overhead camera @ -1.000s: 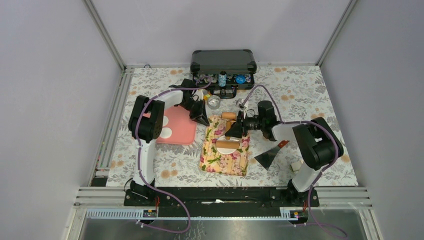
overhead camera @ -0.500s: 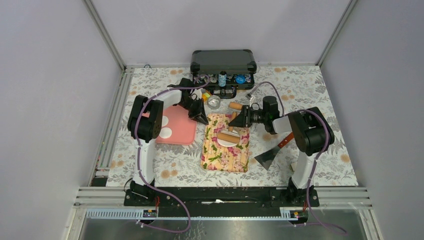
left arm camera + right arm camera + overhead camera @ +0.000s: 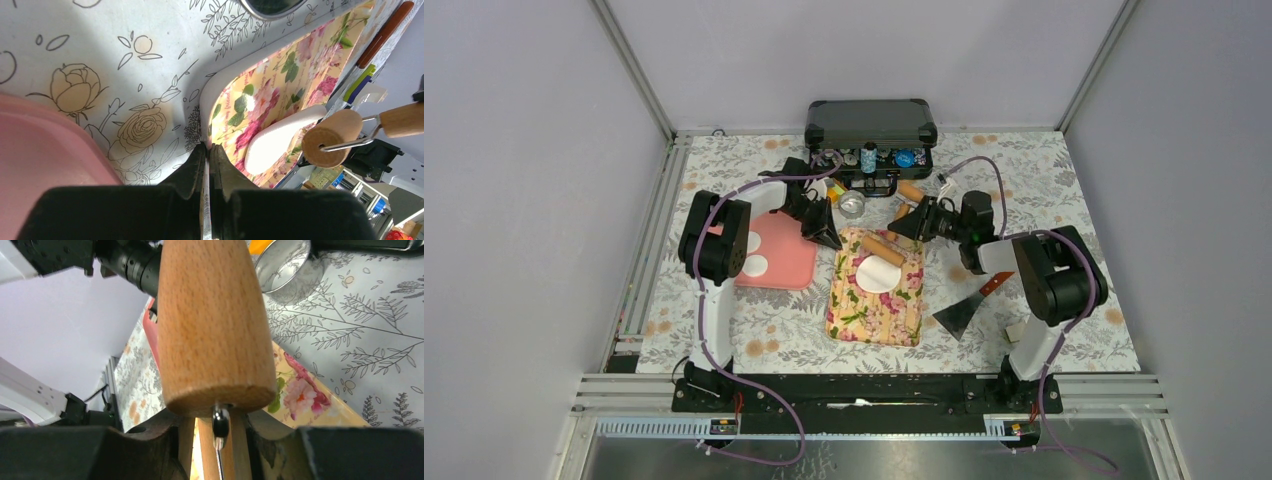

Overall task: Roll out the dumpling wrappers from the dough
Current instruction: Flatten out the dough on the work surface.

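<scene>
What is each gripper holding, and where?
Left gripper pinches the floral mat at its edge; right gripper holds the roller by its wooden handle.

Table clutter on a floral tablecloth (image 3: 1044,190)

A black case (image 3: 870,122) stood open at the far edge, a blue bottle (image 3: 869,158) upright inside it among small clutter. Just in front of the case sat a round silver tin (image 3: 852,204), near the far left corner of a floral mat (image 3: 864,315). A pink tray (image 3: 789,262) lay left of the mat. To the mat's right a scraper (image 3: 959,315) with a reddish handle lay flat, and a small white block (image 3: 1016,330) sat farther right.
</scene>
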